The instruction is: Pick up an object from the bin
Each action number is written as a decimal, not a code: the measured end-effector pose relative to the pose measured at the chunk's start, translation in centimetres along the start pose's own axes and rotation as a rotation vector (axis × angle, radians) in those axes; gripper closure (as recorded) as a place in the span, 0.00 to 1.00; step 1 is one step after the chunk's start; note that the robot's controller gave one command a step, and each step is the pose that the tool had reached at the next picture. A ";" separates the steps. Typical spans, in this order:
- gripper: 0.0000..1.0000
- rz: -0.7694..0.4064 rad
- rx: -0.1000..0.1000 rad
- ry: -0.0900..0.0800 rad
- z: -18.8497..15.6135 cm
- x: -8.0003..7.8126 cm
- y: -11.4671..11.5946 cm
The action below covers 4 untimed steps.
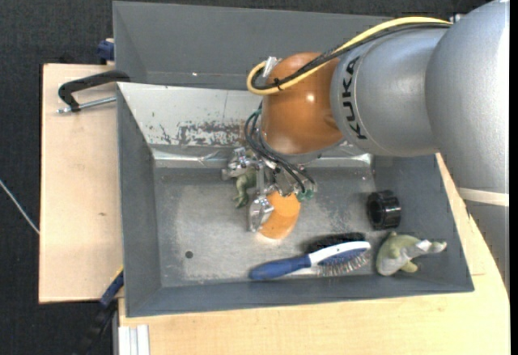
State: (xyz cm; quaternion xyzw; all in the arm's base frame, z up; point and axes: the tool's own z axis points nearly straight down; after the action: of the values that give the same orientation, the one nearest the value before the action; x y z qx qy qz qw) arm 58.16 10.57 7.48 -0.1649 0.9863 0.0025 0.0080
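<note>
My gripper [259, 201] is down in the middle of the bin, under the orange wrist cover. Right against its lower end lies an orange rounded thing [281, 219] on the bin floor, partly covered by the gripper's metal. A small dark green thing [241, 192] sits just left of the gripper, half hidden by it. Whether the orange thing is gripped is not visible.
A brush with a blue handle and a white, black-bristled head [312, 259] lies along the front wall. A black round cap [384, 209] stands at the right. A pale green toy figure [403, 253] lies in the front right corner. The arm covers the back right.
</note>
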 end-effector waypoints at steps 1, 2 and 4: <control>0.00 0.041 -0.001 0.000 0.0 1.4 -6.4; 1.00 0.040 0.002 0.003 0.0 1.4 -6.4; 1.00 0.043 0.003 0.009 -5.0 0.9 -6.3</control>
State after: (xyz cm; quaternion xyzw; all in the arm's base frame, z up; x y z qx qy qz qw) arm 59.28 4.31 12.49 -0.1438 0.9896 0.0007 0.0039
